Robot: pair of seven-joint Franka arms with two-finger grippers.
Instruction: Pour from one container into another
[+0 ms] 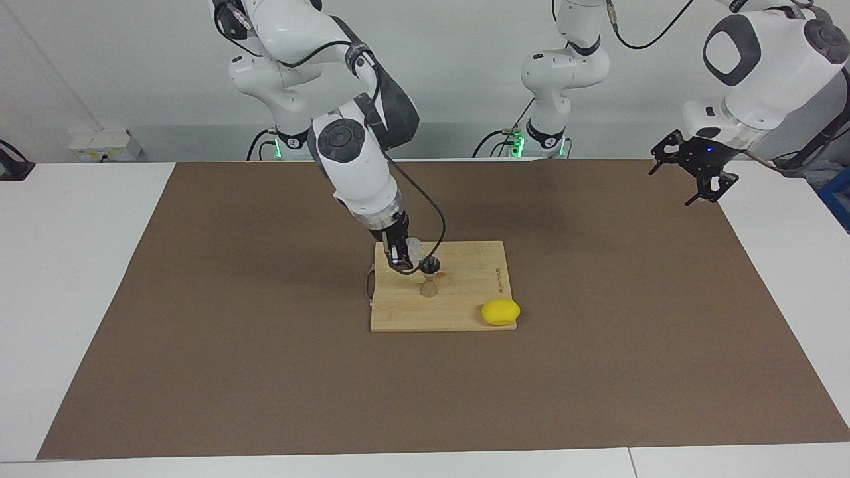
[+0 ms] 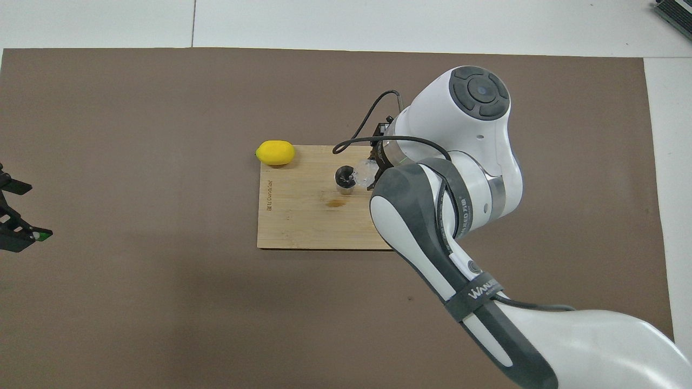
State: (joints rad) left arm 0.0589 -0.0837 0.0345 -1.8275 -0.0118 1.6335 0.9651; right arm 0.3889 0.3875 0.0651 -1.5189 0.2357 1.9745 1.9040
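My right gripper (image 1: 402,256) is shut on the clear glass tumbler (image 1: 414,250) and holds it tipped toward the mouth of the silvery jigger (image 1: 430,277). The jigger stands upright on the wooden cutting board (image 1: 465,265). In the overhead view the tumbler (image 2: 364,174) lies on its side right beside the jigger's dark mouth (image 2: 344,179), with the right arm covering the gripper. My left gripper (image 1: 697,174) hangs open and empty in the air over the mat's edge at the left arm's end; it also shows at the overhead view's edge (image 2: 13,216).
A yellow lemon (image 1: 501,312) lies on the board's corner farther from the robots, toward the left arm's end. The board rests on a brown mat (image 1: 199,332) on the white table.
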